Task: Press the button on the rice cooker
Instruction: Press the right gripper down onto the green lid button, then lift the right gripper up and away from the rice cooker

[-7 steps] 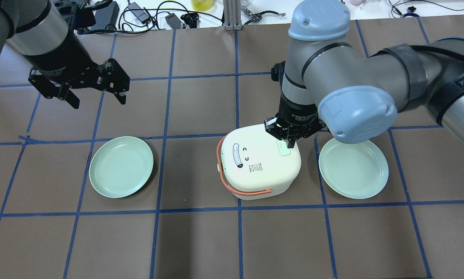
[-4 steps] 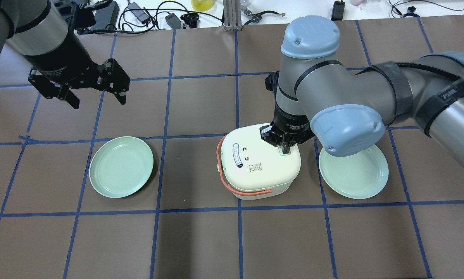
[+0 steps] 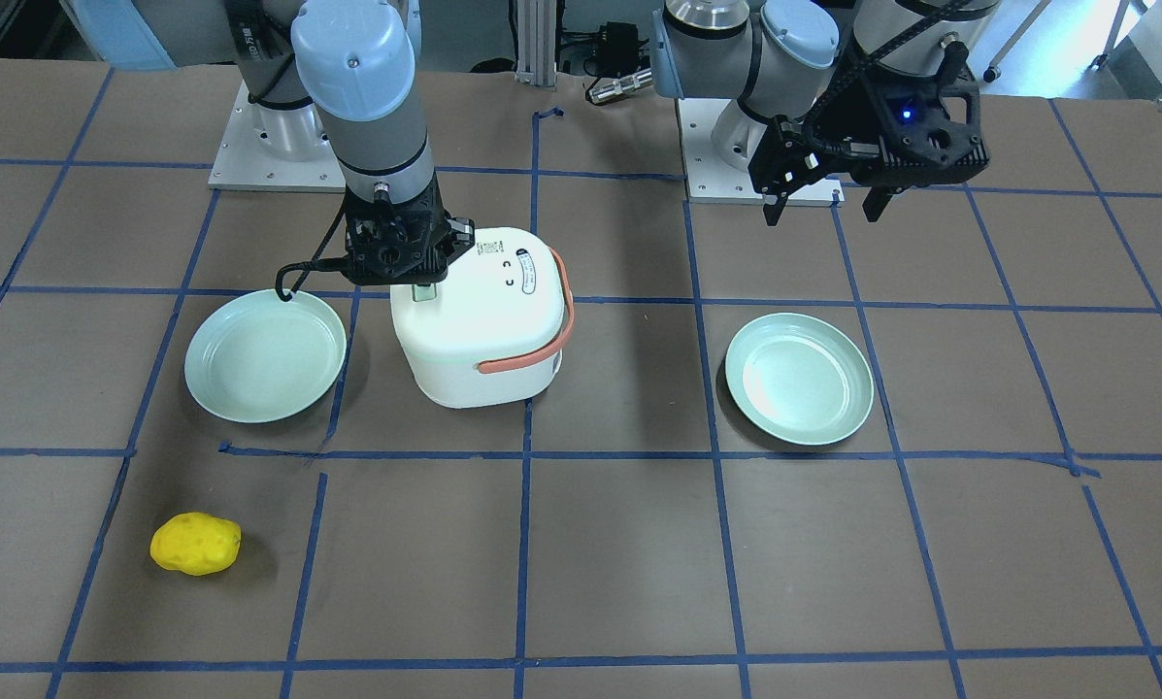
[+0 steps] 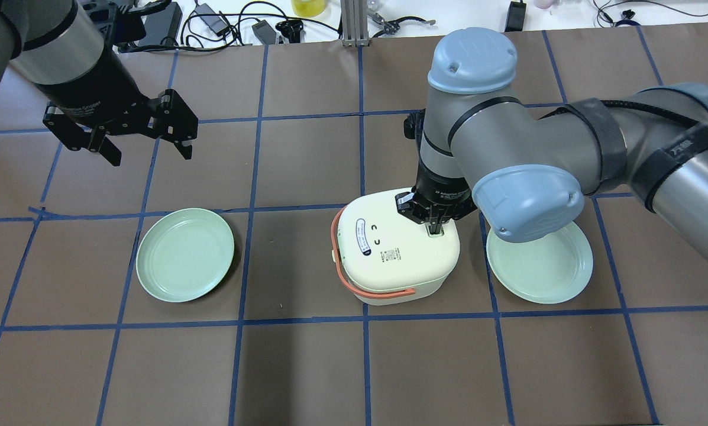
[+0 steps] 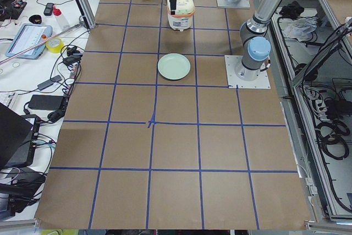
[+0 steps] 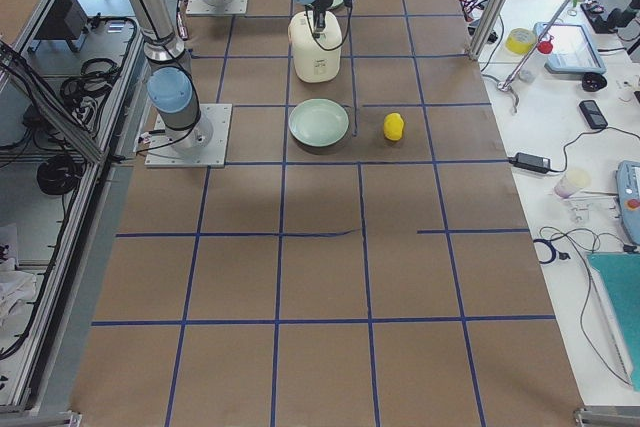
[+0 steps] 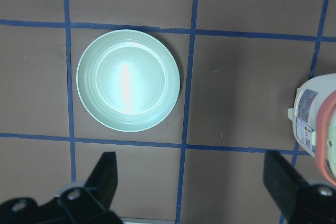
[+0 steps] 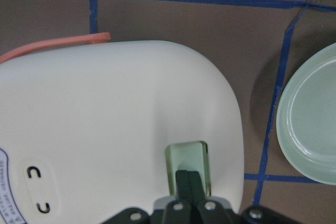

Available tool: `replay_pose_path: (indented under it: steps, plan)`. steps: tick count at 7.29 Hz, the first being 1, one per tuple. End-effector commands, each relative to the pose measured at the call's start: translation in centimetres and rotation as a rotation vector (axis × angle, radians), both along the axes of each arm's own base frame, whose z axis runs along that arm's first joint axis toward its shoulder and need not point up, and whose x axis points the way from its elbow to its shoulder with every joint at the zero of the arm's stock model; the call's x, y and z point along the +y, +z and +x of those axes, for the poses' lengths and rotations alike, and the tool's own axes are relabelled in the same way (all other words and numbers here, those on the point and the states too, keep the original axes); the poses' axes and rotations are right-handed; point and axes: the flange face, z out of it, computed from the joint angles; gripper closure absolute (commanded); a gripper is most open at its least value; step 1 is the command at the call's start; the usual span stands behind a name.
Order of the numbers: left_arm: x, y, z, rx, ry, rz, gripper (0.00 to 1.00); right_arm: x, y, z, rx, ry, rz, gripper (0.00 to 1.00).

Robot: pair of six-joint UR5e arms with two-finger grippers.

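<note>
Right wrist-mounted view looks straight down my right gripper (image 8: pixel 189 176): its two fingers are clenched together with nothing between them, and their joined tips sit on the pale green button (image 8: pixel 181 155) set into the lid of the white rice cooker (image 8: pixel 115 129). Seen from overhead, the cooker stands on the brown table (image 4: pixel 306 367) between two pale green plates, its orange handle (image 4: pixel 377 292) folded down around its side. The right plate (image 4: pixel 540 269) lies just beside the cooker, partly under my right arm; the left plate (image 4: pixel 185 254) lies further off. My left gripper (image 4: pixel 151 155) hangs in the air well apart from the cooker, fingers spread wide, holding nothing. A yellow lumpy object (image 3: pixel 195 544) lies on the table towards the operators' side, apart from everything else.
</note>
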Motion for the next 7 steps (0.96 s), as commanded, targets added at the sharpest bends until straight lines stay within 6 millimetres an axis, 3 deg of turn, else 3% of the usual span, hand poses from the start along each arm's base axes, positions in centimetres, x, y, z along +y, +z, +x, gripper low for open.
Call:
replay_pose_path:
  steps: [1,2,3,4,7]
  plan:
    - [0.0,0.0,0.0,0.0,-0.001,0.0,0.0,-0.4,0.8,0.0,-0.001,-0.013,-0.019,0.44]
    - [0.0,0.0,0.0,0.0,0.001,0.0,0.0,-0.5,1.8,-0.1,0.007,-0.046,-0.041,0.16]
    - [0.0,0.0,0.0,0.0,0.001,0.0,0.0,-1.6,3.9,-0.4,0.003,-0.06,-0.072,0.0]
    - [0.0,0.0,0.0,0.0,-0.001,0.0,0.0,-2.9,6.6,-1.2,0.002,-0.081,-0.079,0.0]
    - [0.0,0.1,0.0,0.0,0.001,-0.001,0.0,-7.2,14.2,-8.6,-0.009,-0.198,-0.147,0.0]
